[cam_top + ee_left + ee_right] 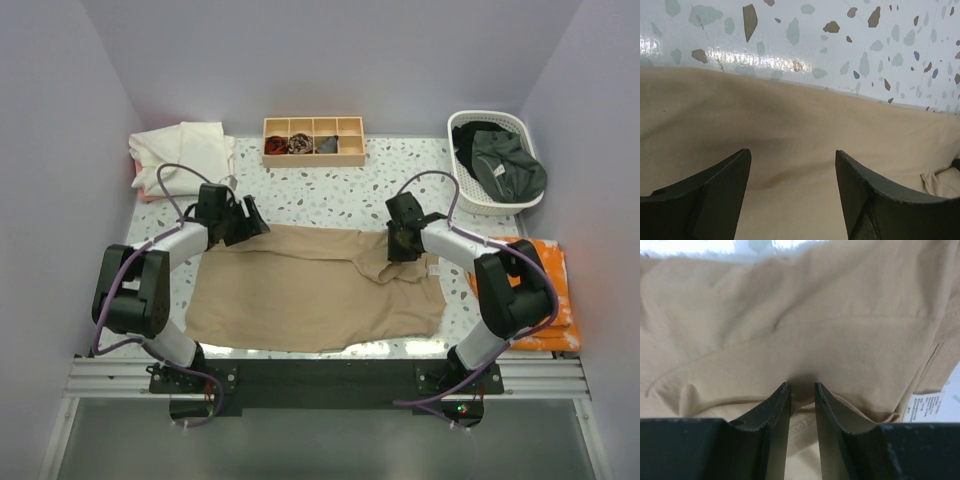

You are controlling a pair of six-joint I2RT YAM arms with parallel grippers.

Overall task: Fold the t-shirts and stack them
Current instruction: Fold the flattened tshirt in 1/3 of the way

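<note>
Top external, risk: the right gripper (402,243) may catch only a thin pucker of the tan t-shirt (310,290), which could slip out mid-fold.
Top external, shirt: spread on the table (300,190) between the arms, right end rumpled.
Left wrist, jaws: the left gripper (792,155) stands wide apart over the shirt's far hem (nothing held).
Right wrist, jaws: nearly together around a cloth ridge; clamped or not, I cannot tell.

Pale lilac walls (330,50) around a speckled terrazzo tabletop (330,195)

Bright even light, glare on tabletop (755,62), close-ups perhaps slightly soft.
</note>
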